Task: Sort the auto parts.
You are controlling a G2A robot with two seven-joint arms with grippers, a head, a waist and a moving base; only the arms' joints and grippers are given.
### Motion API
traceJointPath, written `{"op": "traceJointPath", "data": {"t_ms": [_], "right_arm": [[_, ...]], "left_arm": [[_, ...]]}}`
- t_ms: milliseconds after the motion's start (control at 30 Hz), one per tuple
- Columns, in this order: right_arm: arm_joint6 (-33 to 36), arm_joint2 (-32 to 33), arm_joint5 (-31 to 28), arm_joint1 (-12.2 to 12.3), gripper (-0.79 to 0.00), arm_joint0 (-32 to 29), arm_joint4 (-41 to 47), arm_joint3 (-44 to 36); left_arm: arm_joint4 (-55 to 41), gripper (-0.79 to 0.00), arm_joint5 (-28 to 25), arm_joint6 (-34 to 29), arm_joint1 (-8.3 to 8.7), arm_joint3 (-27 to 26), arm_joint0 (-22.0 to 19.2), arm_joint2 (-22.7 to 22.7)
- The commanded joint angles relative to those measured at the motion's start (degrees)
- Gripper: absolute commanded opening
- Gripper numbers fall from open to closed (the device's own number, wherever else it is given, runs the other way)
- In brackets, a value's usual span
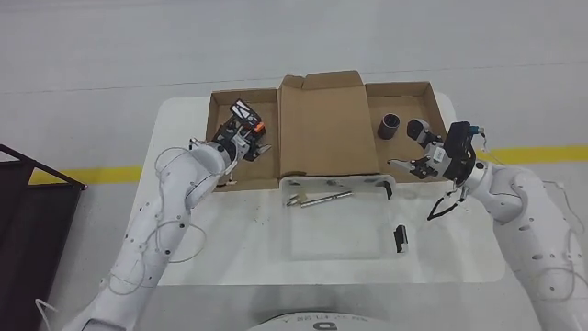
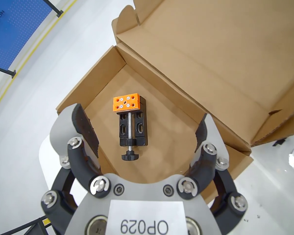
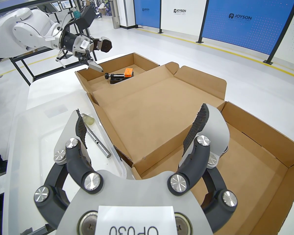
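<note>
A small black vise with an orange jaw block (image 2: 129,121) lies flat on the floor of the cardboard box's left compartment (image 2: 161,133). My left gripper (image 2: 140,113) hangs open just above it, one finger on each side, not touching. The right wrist view shows the vise (image 3: 120,75) under that left gripper (image 3: 98,54). My right gripper (image 3: 140,110) is open and holds nothing, above the near edge of the box beside the right compartment (image 3: 254,162). In the top view a black cylinder (image 1: 389,126) stands in the right compartment, just beyond the right gripper (image 1: 410,147).
A clear tray (image 1: 303,239) lies in front of the box. A metal rod with a cream cap (image 3: 98,141) lies at its far edge, and a small black part (image 1: 401,238) at its right end. The box's wide middle panel (image 1: 326,133) separates the two compartments.
</note>
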Motion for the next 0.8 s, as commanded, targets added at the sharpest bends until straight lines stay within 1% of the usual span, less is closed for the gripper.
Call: {"op": "traceJointPath", "data": {"t_ms": [0, 133, 233, 467, 533, 600, 667, 767], "right_arm": [[0.00, 0.00, 0.00, 0.00, 0.000, 0.00, 0.00, 0.00], [0.00, 0.00, 0.00, 0.00, 0.000, 0.00, 0.00, 0.00], [0.00, 0.00, 0.00, 0.00, 0.000, 0.00, 0.00, 0.00], [0.00, 0.00, 0.00, 0.00, 0.000, 0.00, 0.00, 0.00], [0.00, 0.00, 0.00, 0.00, 0.000, 0.00, 0.00, 0.00], [0.00, 0.00, 0.00, 0.00, 0.000, 0.00, 0.00, 0.00], [0.00, 0.00, 0.00, 0.00, 0.000, 0.00, 0.00, 0.00], [0.00, 0.00, 0.00, 0.00, 0.000, 0.00, 0.00, 0.00]], "left_arm": [[-2.93, 0.000, -2.29, 0.50, 0.14, -1.10, 1.00, -0.70], [-11.06, 0.000, -10.24, 0.92, 0.50, -3.16, 2.54, -1.82], [-17.93, 0.000, -16.60, 1.71, 0.69, -4.42, 3.42, -1.73], [-18.46, 0.000, -16.97, 1.56, 0.77, -4.61, 3.54, -1.99], [-18.27, 0.000, -17.13, 2.27, 0.77, -5.40, 3.88, -1.65], [-15.57, 0.000, -18.42, 2.74, 0.86, -7.95, 5.04, -0.09], [-13.23, 0.000, -21.92, 2.35, 0.92, -10.54, 5.91, 2.73], [-12.73, 0.000, -26.09, 0.68, 0.81, -12.55, 6.01, 7.14]]}}
